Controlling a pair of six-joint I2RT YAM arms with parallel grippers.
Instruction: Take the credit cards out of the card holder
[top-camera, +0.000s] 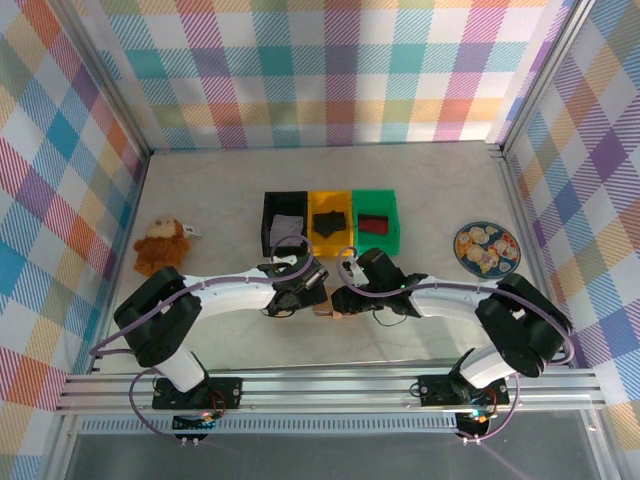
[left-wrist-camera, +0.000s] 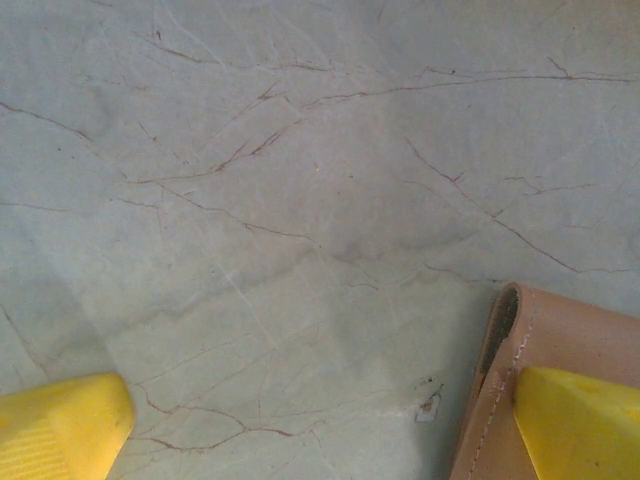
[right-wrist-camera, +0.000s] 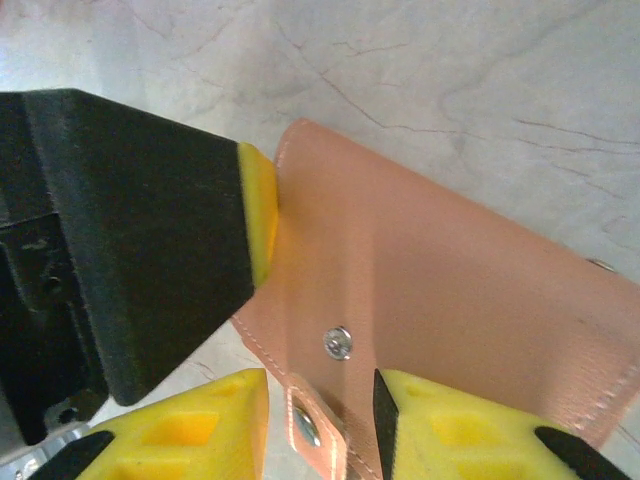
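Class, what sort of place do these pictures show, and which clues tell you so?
Probably a robot test cell: two arms bolted to an aluminium rail, checked walls boxing in the table, a row of small bins.

The card holder (left-wrist-camera: 560, 335) runs off the left wrist view's corner, its inside hidden.
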